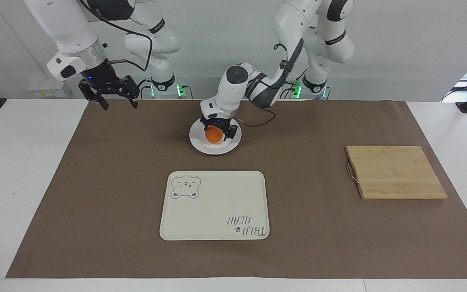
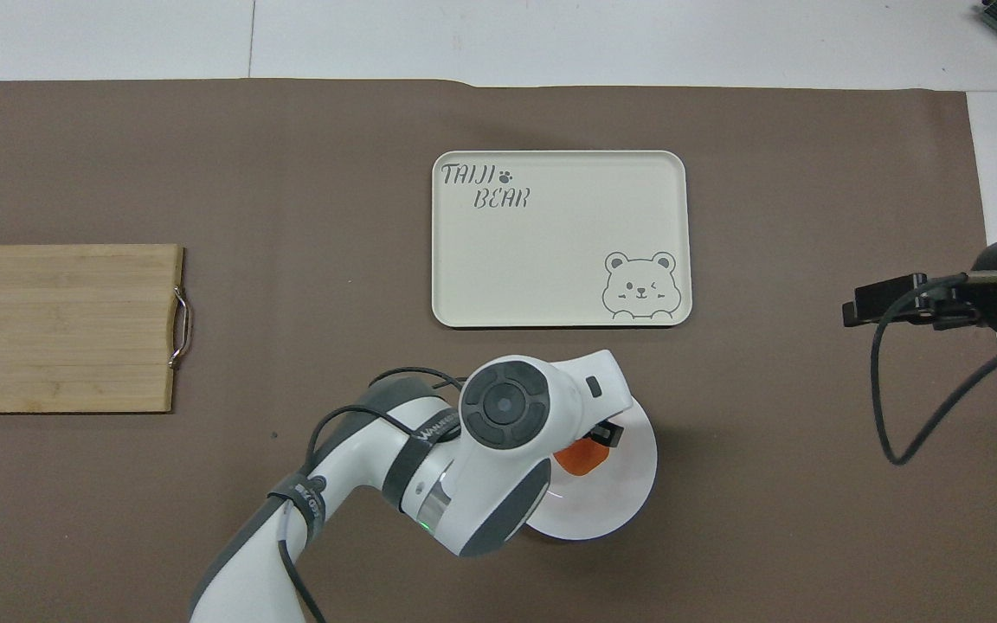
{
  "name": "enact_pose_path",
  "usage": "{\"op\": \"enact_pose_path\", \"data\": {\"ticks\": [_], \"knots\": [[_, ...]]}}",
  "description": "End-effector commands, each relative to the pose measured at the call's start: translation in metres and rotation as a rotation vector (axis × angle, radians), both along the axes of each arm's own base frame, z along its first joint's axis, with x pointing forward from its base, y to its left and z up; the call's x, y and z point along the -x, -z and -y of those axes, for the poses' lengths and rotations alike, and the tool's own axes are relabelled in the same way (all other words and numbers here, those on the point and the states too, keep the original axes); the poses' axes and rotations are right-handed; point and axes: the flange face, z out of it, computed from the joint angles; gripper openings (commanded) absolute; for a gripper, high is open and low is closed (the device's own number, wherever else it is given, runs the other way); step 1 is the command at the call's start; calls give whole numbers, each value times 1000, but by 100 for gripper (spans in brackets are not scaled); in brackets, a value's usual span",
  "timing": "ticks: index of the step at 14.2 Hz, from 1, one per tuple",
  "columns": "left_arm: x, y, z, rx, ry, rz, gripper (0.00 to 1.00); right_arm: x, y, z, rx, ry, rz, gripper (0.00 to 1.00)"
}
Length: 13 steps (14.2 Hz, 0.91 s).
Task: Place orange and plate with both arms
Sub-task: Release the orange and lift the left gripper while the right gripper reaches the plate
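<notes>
A glossy white plate carries a matt, dimpled orange. The tray looks like smooth cream plastic with a soft sheen. A board of pale wood strips has a metal wire handle. A matt brown paper mat covers the smooth white table.

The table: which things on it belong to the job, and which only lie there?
Job: orange on plate; left gripper open over the orange; right gripper open, moving in over the mat's edge.
Lying about: bear tray, wooden board.
</notes>
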Motion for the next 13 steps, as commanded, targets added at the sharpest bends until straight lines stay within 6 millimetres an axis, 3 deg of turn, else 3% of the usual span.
{"op": "enact_pose_path", "data": {"ticks": [1,3,6,9,13], "knots": [[-46,-36,-63,8,-108,0,100,12,25,-12,-98,22,-41,100],[-76,-50,-107,4,-185,-5,100,21,51,-21,-163,29,-89,100],[-121,-77,-145,46,-274,49,100,40,83,-34,-171,24,-83,100],[-135,-77,-171,41,-318,44,100,51,122,-51,-236,38,-103,100],[-140,-76,-181,40,-335,43,100,70,173,-89,-239,24,-73,100]]}}
